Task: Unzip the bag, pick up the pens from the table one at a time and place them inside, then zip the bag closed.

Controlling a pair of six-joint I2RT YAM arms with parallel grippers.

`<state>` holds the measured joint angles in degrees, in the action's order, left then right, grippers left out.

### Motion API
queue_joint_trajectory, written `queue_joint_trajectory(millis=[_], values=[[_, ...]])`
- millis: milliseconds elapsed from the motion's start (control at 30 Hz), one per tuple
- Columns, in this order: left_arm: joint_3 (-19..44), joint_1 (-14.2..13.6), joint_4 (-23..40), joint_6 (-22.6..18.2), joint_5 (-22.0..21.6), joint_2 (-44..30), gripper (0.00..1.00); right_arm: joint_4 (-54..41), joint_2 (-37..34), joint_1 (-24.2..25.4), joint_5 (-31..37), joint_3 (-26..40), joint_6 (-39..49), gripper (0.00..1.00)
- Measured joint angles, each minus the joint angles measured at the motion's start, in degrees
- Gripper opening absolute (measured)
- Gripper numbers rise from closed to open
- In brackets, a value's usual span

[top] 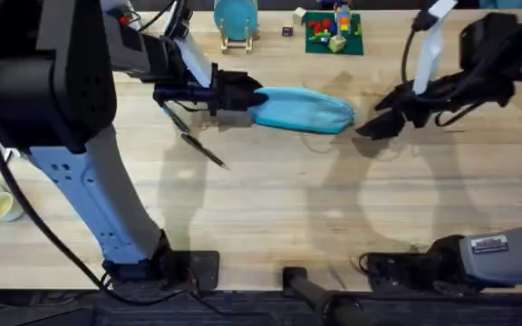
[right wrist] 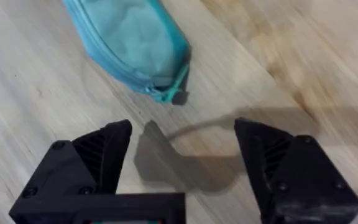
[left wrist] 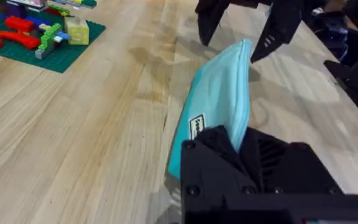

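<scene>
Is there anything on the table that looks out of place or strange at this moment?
Nothing stands out. The bag is up off the table, its end held by the left pincer; the right pincer is open near its other end. The pens lie beside it.

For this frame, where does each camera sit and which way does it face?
Overhead: above the arm bases, facing down and forward over the light wooden table; both arms show.
Left wrist: on the left arm, facing along the light blue fabric pouch; its left pincer is clamped on the pouch end.
Right wrist: facing down at the pouch's zipper end; open right pincer.
All three share the pouch.
</scene>
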<state>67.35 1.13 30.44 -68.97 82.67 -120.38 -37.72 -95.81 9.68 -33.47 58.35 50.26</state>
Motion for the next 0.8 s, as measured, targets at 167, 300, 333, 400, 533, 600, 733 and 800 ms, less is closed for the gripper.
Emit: queue_joint_trajectory(millis=[167,300,333,400,533,600,733,800], values=[[0.0,0.0,0.0,0.0,0.0,0.0,0.042,2.2,-2.2,-2.8,0.0,0.0,0.6,0.996],[0.0,0.0,0.0,0.0,0.0,0.0,0.042,4.5,-2.4,-4.3,-0.1,0.0,0.8,0.995],[0.0,0.0,0.0,0.0,0.0,0.0,0.042,4.9,-2.4,-4.6,-0.1,0.0,0.8,0.994],[0.0,0.0,0.0,0.0,0.0,0.0,0.042,5.5,-2.4,-4.6,-0.3,0.0,0.8,0.994],[0.0,0.0,0.0,0.0,0.0,0.0,0.042,5.6,-2.4,-4.6,-0.5,0.0,0.8,0.992],[0.0,0.0,0.0,0.0,0.0,0.0,0.042,5.6,-2.5,-4.6,-0.7,0.0,0.8,0.989],[0.0,0.0,0.0,0.0,0.0,0.0,0.042,5.6,-2.6,-4.6,-0.9,0.0,0.8,0.969],[0.0,0.0,0.0,0.0,0.0,0.0,0.042,5.6,-2.6,-4.6,-1.2,0.0,0.8,0.957]])
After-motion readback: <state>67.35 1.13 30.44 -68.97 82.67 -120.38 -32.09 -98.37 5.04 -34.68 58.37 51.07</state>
